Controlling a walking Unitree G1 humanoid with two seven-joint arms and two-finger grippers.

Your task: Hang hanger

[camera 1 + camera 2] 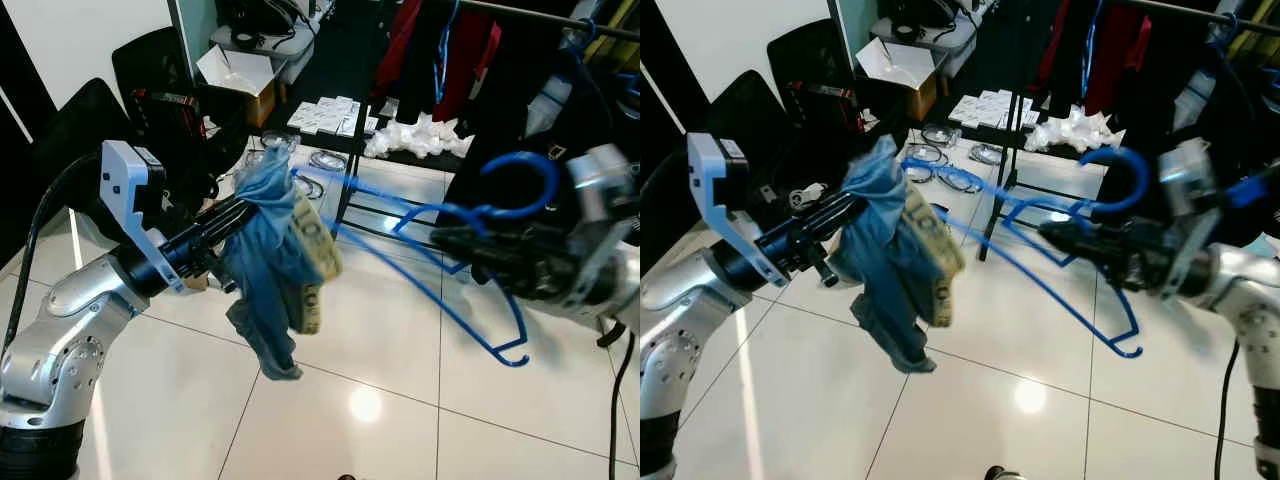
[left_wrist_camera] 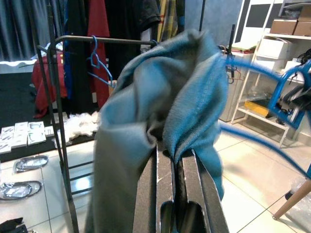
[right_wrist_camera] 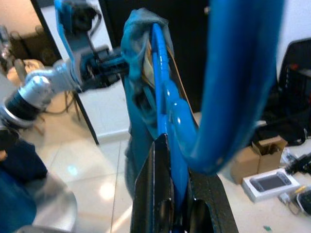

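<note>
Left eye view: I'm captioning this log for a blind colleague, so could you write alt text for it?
The right tool grips a blue hanger near its hook, while the left tool pinches a blue-grey garment draped over the hanger's far end above a white tiled floor. Behind stands a clothes rack with hanging clothes.

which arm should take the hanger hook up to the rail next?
Right, probably. The right gripper is shut on the blue hanger just below its hook, on the side nearest the clothes rail. The left gripper is shut on the blue-grey garment draped over the hanger's far end.
</note>
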